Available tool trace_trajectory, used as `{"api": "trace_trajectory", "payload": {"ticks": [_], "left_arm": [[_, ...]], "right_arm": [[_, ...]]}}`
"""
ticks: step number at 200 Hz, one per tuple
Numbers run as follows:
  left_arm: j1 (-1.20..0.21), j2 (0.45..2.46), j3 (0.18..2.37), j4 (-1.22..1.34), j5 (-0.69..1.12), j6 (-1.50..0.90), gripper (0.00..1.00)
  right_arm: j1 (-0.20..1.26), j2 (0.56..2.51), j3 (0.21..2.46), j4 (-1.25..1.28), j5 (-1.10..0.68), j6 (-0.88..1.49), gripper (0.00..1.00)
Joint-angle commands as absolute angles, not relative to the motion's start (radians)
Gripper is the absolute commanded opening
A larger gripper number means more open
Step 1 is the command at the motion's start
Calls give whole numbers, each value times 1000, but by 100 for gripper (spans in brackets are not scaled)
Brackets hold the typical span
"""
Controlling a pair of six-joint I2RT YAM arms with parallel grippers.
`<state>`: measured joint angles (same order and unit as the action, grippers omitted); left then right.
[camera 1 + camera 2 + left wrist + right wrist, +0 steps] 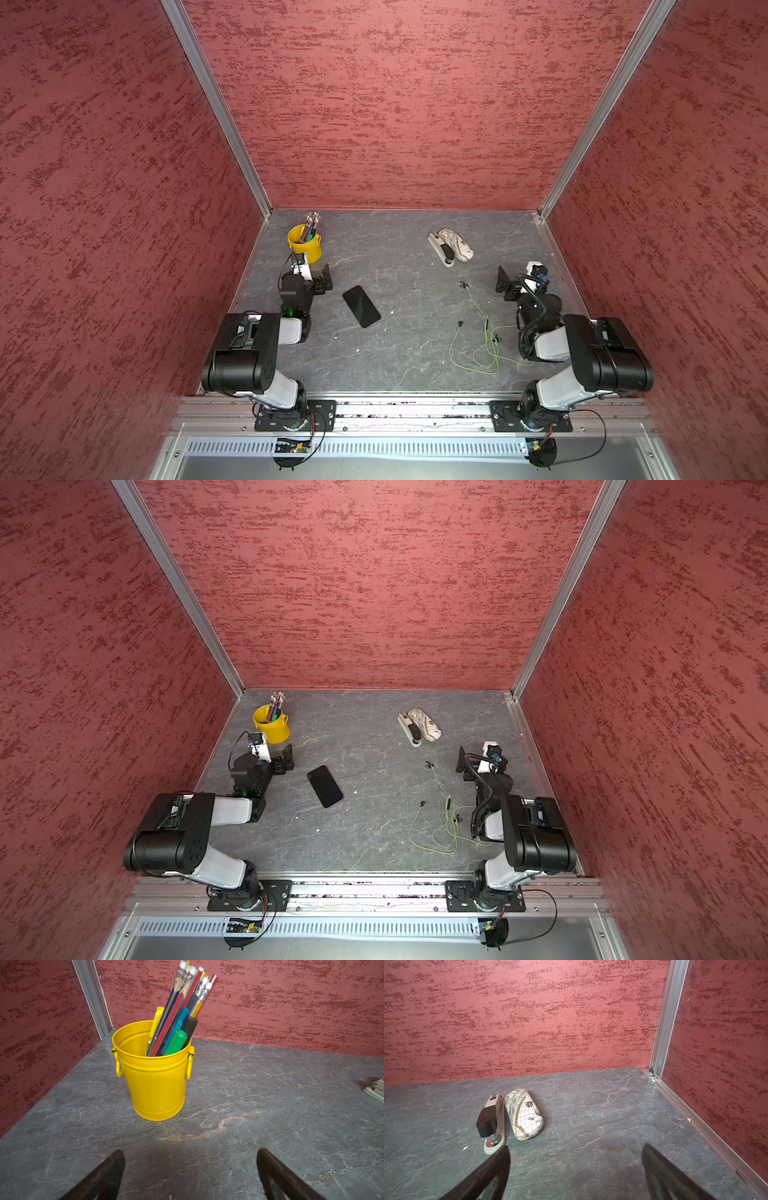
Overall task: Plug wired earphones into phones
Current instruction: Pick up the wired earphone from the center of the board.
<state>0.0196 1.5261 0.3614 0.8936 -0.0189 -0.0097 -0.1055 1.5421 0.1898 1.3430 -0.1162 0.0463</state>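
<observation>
Nothing's plugged yet: your earphones (486,326) lie well apart from the phone (361,306); left end effector (325,277) and right end effector (505,284) gape empty.

You can read the letters "UR" on the map-printed glasses case (523,1113), near the end closer to the right wrist camera; its other lettering is too small. The stapler (486,1122), at the case's 9 o'clock in both top views, carries a small label you cannot read.
</observation>
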Motion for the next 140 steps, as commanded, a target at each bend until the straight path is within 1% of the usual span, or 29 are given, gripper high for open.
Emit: {"api": "trace_trajectory", "payload": {"ticks": [1, 140], "left_arm": [[26, 1535, 379, 894, -3, -2, 99], [25, 1535, 379, 894, -3, -2, 100]], "right_arm": [[-99, 1549, 198, 1381, -124, 36, 99], [-98, 1549, 196, 1382, -124, 38, 99]]}}
